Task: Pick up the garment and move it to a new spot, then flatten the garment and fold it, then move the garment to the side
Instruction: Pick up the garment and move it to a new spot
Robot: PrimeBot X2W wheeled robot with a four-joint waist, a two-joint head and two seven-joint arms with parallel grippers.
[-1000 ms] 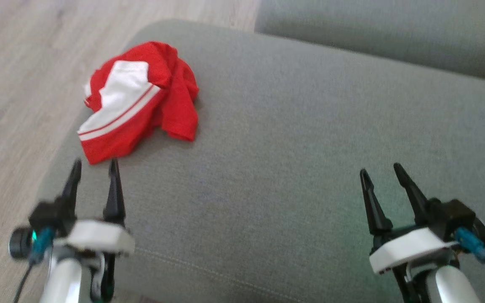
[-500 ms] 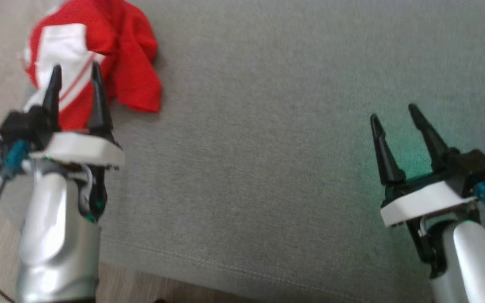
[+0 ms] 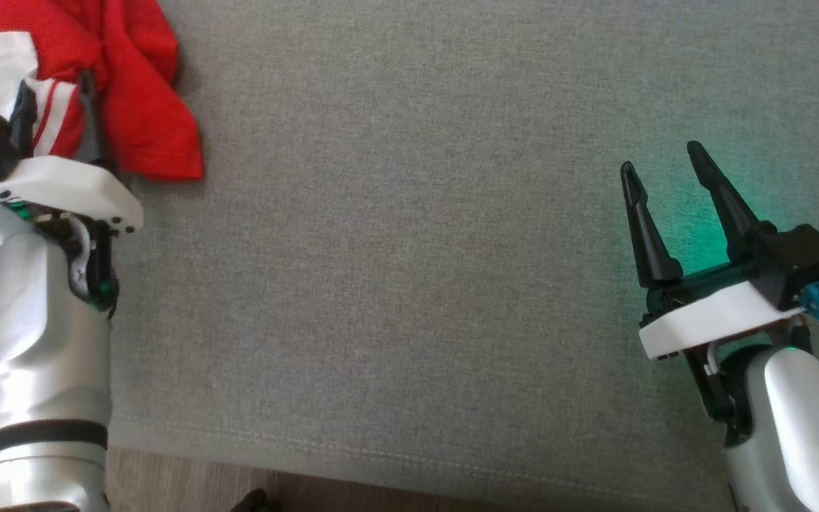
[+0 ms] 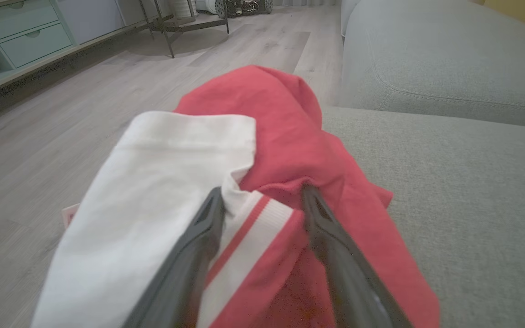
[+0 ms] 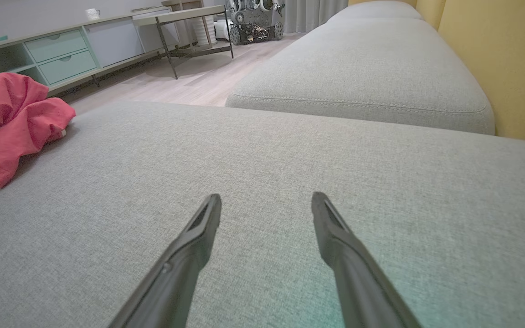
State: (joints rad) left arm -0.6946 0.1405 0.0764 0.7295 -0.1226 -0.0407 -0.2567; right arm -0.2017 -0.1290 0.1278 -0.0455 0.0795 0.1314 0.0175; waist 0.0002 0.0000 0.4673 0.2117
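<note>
Looking down, I face a wide grey sofa cushion, with a second cushion beyond it beside a yellow wall. Wood floor runs along the near cushion's left side. The crumpled red-and-white garment lies at that left edge of the cushion. My left jaws stand wide apart over it, its striped band between them, clamped on nothing. My right jaws, just as wide and empty, hover above bare cushion, well apart from the garment.
</note>
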